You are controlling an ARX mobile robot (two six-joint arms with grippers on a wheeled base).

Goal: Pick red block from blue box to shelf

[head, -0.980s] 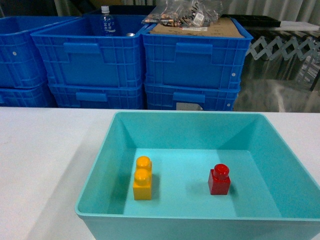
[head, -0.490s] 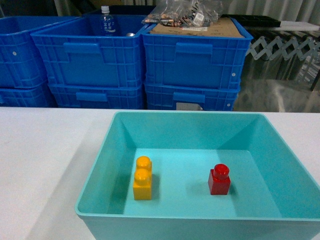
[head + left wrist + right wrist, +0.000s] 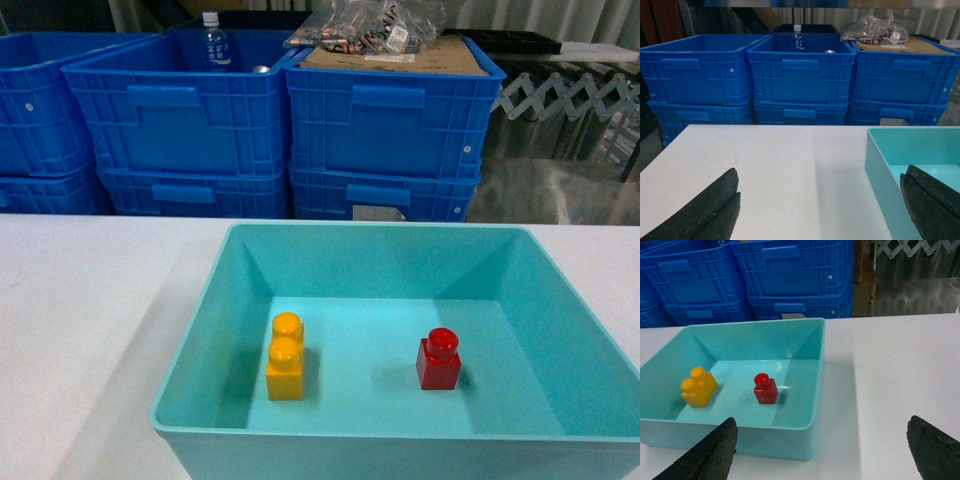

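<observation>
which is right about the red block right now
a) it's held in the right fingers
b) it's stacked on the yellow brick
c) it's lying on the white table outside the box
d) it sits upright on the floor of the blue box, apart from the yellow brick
d: the red block stands stud-up on the floor of the blue box, with bare floor between it and the yellow brick, and no fingers touch it.

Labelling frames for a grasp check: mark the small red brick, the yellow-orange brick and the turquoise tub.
small glossy red brick (image 3: pixel 439 369), head view, front face.
yellow-orange two-stud brick (image 3: pixel 285 380), head view, front face.
turquoise plastic tub (image 3: pixel 400 229), head view, far rim.
</observation>
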